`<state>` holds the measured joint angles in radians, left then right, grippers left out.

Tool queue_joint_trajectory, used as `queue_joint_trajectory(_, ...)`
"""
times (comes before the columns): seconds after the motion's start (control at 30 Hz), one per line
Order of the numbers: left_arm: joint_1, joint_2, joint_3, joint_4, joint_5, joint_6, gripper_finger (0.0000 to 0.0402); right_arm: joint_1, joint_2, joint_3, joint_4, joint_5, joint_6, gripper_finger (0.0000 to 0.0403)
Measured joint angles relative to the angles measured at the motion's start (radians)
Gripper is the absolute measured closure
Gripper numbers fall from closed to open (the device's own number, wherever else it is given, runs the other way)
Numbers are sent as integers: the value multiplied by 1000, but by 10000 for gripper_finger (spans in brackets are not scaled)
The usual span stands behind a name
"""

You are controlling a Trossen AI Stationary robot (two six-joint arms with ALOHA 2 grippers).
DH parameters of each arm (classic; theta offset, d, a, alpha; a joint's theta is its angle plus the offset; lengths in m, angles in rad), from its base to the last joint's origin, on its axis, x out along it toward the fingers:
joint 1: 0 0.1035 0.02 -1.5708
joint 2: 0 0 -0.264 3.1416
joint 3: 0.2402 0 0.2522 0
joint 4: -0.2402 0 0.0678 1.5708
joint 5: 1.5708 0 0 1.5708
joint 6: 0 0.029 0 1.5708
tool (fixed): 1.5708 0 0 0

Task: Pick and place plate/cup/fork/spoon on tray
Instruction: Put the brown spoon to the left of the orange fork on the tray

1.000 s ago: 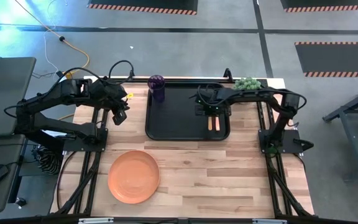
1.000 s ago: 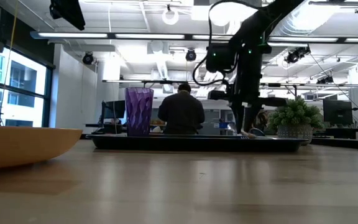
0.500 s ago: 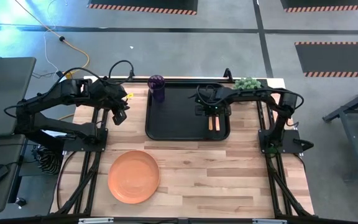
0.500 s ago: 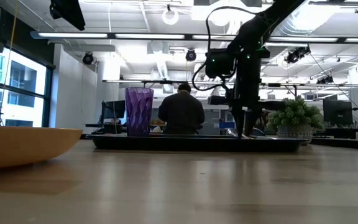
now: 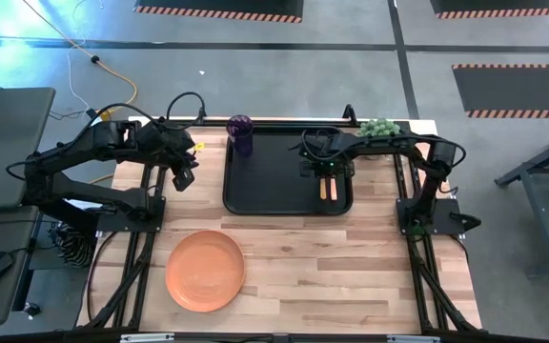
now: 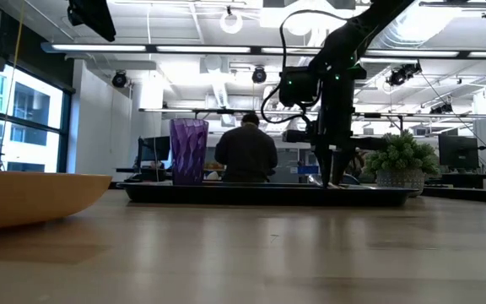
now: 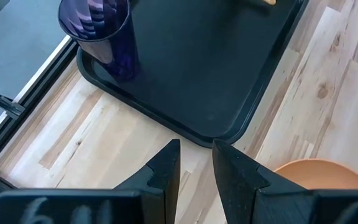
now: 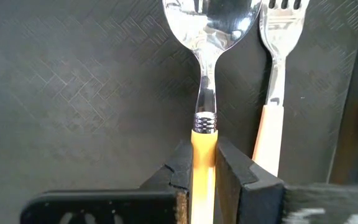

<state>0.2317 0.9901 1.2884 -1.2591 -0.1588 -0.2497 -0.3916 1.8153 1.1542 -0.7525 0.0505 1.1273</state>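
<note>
The black tray (image 5: pixel 274 176) lies at the table's far middle. The purple cup (image 5: pixel 240 133) stands upright on the tray's far left corner and also shows in the left wrist view (image 7: pixel 98 34). My right gripper (image 8: pixel 204 165) is low over the tray's right part, shut on the spoon (image 8: pixel 207 37). The fork (image 8: pixel 273 68) lies on the tray right beside the spoon. The orange plate (image 5: pixel 205 270) rests on the table near the front left. My left gripper (image 7: pixel 196 162) hovers left of the tray, narrowly open and empty. My right gripper pinches the spoon's orange handle (image 8: pixel 204 140) between its two fingers, just behind the metal collar, one finger on each long side. The fingers come from above, pointing down. The spoon lies level along the tray floor, bowl up; whether it rests on the tray I cannot tell.
A green bushy plant (image 5: pixel 377 127) stands just beyond the tray's far right corner. Bare wood lies between the tray and the plate and to the plate's right. In the low view a person (image 6: pixel 245 152) sits in the room behind the table.
My right gripper has gone down very slightly toward the tray with the spoon, then kept still. The fingers have stayed shut on the handle.
</note>
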Motion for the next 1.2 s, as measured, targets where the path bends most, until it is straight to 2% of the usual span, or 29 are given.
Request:
queue_joint_trajectory(0.23, 0, 0, 0, 0, -6, 0, 316, 6, 46, 0, 9, -15, 0, 382)
queue_joint_trajectory(0.77, 0, 0, 0, 0, -9, 0, 316, 12, 48, 0, 13, -4, 24, 379)
queue_joint_trajectory(1.2, 0, 0, 0, 0, -9, 0, 316, 12, 48, 0, 16, 2, 24, 300)
